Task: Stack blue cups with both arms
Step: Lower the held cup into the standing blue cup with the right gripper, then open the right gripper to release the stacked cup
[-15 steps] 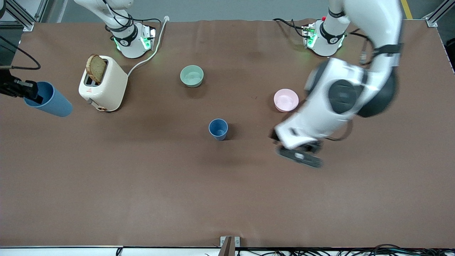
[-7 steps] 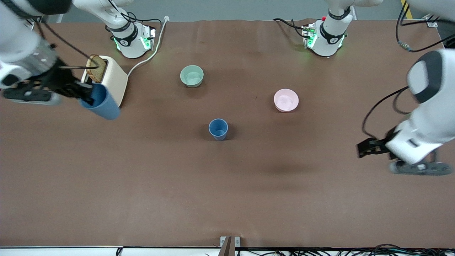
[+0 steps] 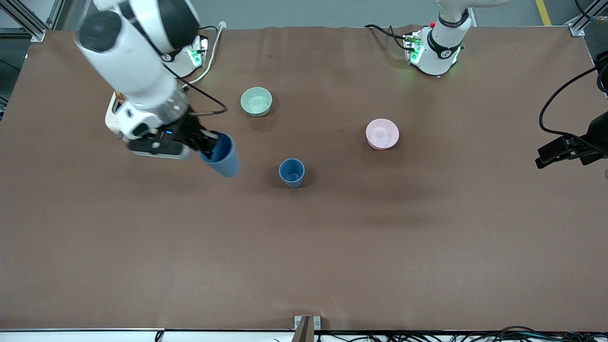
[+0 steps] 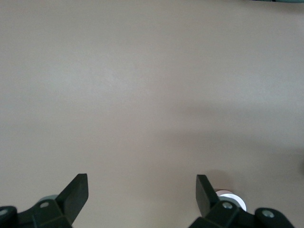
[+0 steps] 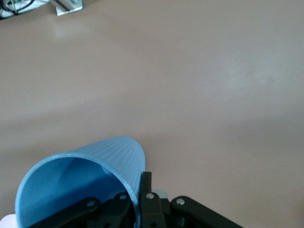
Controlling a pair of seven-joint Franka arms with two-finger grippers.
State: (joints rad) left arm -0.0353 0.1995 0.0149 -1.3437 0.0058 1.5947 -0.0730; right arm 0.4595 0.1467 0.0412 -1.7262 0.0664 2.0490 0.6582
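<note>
My right gripper [image 3: 209, 144] pinches one light, stiff blue cup [image 3: 222, 155] by its rim, midair toward the right arm's edge. The other cup [image 3: 291, 172] stands mid-desk. My left gripper [image 4: 141, 190] waits, spread empty.

High front camera facing both bases, wrist cameras high over the table [image 3: 304, 247] (all share it)

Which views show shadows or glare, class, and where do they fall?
Front view: soft dark shadows on the brown table beside the standing blue cup and both bowls; green glow at both arm bases. Right wrist view: pale sheen on the table at upper right, away from the held blue cup. Left wrist view: faint shadow band.
</note>
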